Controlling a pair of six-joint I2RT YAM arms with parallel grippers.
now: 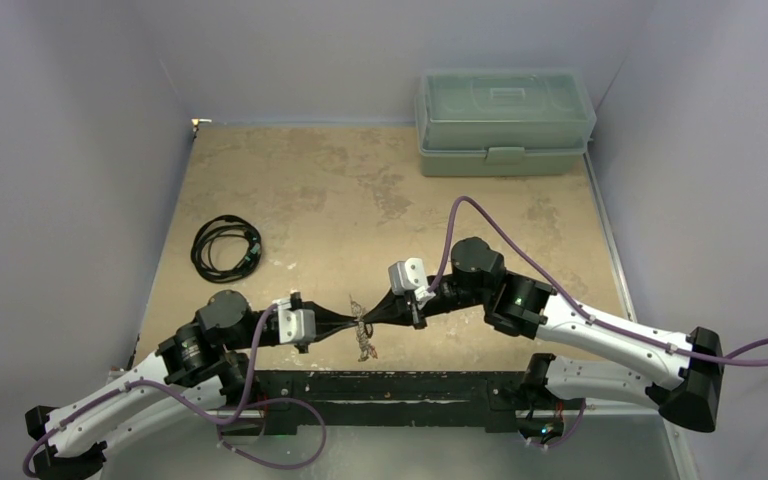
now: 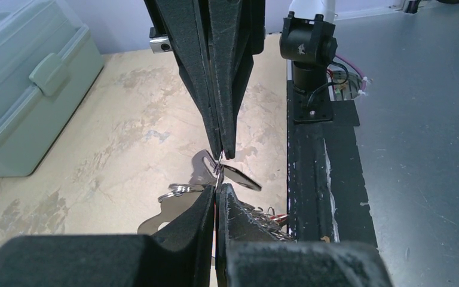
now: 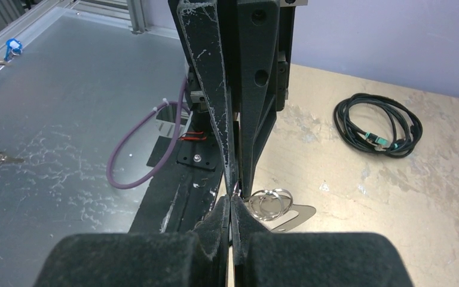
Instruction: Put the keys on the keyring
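1 translucent green box [image 1: 505, 125] is being shown at the far right corner of the table [image 1: 340, 190], with its lid latched down. Its contents cannot be told through the walls.

1 black coiled cable [image 1: 225, 247] is being shown lying on the left of the table, well apart from both arms.

The left gripper [image 1: 352, 322] and the right gripper [image 1: 368, 318] are being held tip to tip near the table's near edge, just beside the black mounting strip [image 1: 380, 385]. Part of the metal bunch is being hidden by each pair of fingers in the other wrist view.

The left gripper is being held clenched on the keyring [image 2: 158, 220], whose flat silvery-grey plate is being shown projecting sideways from the fingers. The right gripper is being held pinched, apparently on 1 of the keys [image 2: 242, 178]; which one cannot be told. 2 thin split rings [image 3: 272, 202] are being shown overlapping beside the plate.
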